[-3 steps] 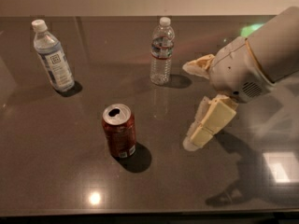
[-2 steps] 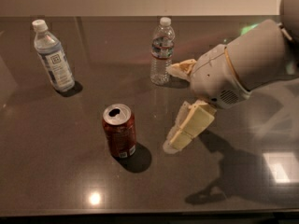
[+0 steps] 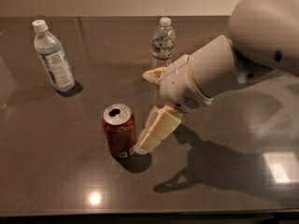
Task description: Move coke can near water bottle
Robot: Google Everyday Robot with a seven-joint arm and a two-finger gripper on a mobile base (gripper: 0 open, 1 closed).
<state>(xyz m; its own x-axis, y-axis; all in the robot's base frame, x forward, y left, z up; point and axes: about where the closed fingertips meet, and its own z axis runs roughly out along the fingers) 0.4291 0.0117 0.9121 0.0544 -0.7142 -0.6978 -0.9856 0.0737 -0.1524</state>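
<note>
While my claw (image 3: 144,112) hangs wide open and empty, the coke can (image 3: 119,130) stands on the bench (image 3: 56,171) just left of it, ungrasped. Grasping it and carrying it to the water bottle (image 3: 162,43) beyond are not yet done.

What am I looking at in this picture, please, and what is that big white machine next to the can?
The big white shape is a robot arm, seen by a single camera looking down on a dark table. At its tip is the end effector, a two-finger grasper. It is open, holds nothing, and hangs close beside the red coke can, on the can's right. Further back stands the clear water bottle with a white cap. At far left is a second bottle with a large pale label. The job is to move the can near the water bottle.
</note>
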